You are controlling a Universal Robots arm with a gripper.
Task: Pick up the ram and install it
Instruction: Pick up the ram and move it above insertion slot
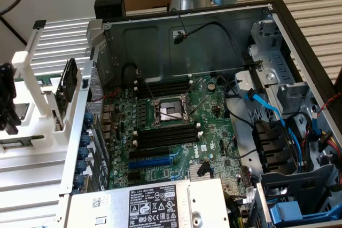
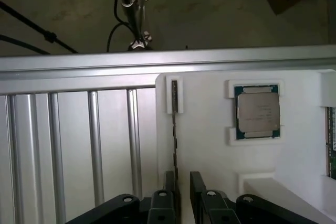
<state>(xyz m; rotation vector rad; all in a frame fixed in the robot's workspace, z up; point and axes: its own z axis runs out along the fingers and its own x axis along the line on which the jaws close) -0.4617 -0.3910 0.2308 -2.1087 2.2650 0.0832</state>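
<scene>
Just ahead of the end effector [image 2: 182, 178], the ram [image 2: 174, 124] stands on edge in the white holder [image 2: 210, 153], its near end between the open fingers, close by one of them. The processor [image 2: 257, 111] lies in the same holder, off to one side.

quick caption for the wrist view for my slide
Open claw lined up with the edge-on ram in a white holder, processor chip seated beside it.
</scene>
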